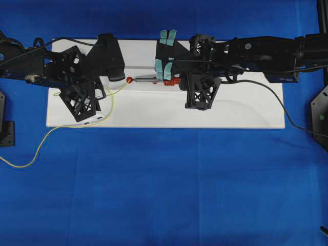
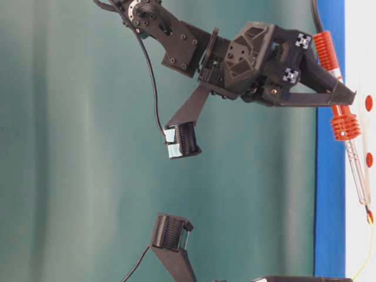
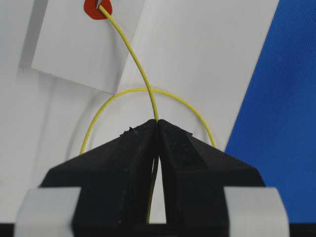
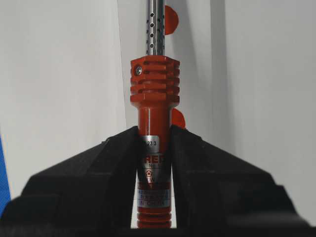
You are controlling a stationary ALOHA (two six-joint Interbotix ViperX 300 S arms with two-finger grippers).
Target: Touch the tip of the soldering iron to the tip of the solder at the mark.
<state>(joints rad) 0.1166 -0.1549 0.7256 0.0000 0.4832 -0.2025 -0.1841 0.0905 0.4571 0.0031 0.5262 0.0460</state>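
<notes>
The red mark lies on the white board. My left gripper is shut on the thin yellow solder, whose free end lies on the mark. A dark point of the soldering iron meets that end at the top edge of the left wrist view. My right gripper is shut on the iron's red-orange handle, with the silver shaft pointing away. From overhead the iron lies level, its tip at the mark, between left gripper and right gripper.
Slack solder loops behind the left jaws and trails off the board over the blue cloth. The iron's black cord runs off to the right. Two more red dots sit beside the iron.
</notes>
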